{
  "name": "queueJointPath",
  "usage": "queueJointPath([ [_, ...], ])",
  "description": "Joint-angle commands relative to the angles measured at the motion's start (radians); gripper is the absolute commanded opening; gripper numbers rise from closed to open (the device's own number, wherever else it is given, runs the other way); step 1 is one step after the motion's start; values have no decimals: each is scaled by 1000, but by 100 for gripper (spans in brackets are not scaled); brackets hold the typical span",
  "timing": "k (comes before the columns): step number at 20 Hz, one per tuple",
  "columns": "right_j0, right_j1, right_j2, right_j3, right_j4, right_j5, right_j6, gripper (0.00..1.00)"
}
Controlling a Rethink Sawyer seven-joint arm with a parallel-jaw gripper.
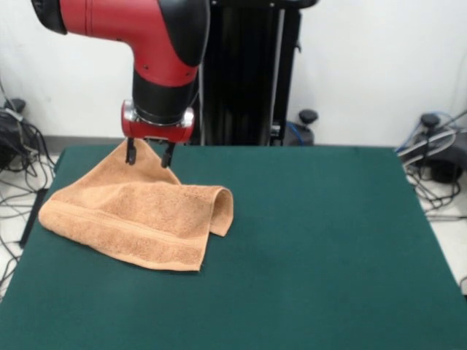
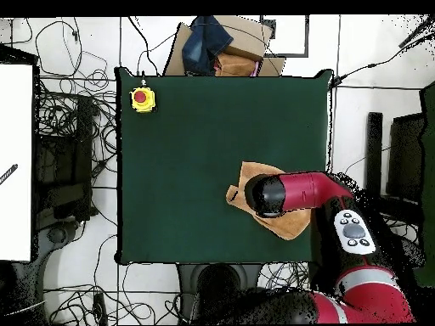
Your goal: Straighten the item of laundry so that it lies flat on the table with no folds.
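Towel: peach-orange terry hand towel, soft looped pile, with a woven band running near its front edge. Location: on the large dark green matte table, toward the left side in the front view; in the overhead view it sits close to the table's right edge, mostly hidden under the red and black arm.

Condition: not flat. One side is doubled over into a rounded roll at the right of the cloth in the front view, and the far corner is drawn up into a peak.

Gripper: black two-finger pincer beneath a red wrist collar, open around that raised corner, the fabric not held by it.

Handling, as judged: light, limp and non-fragile; it should drape and follow a pull rather than hold shape. Terry pile likely grips the cloth tabletop, so dragging may bunch it; lifting before spreading seems safer. Best holds appear to be corners or hemmed edges. The folded-over flap probably needs its free edge drawn outward to open.
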State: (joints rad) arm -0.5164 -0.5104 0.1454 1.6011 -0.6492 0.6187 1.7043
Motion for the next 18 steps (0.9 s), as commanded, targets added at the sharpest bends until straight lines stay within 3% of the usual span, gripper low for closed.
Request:
queueJointPath([
  [1, 5, -28, 20, -11, -16, 169, -133, 100],
  [6, -10, -125, 99, 24, 54, 151, -111, 100],
  [18, -10, -133, 160, -11, 76, 91, -81, 100],
])
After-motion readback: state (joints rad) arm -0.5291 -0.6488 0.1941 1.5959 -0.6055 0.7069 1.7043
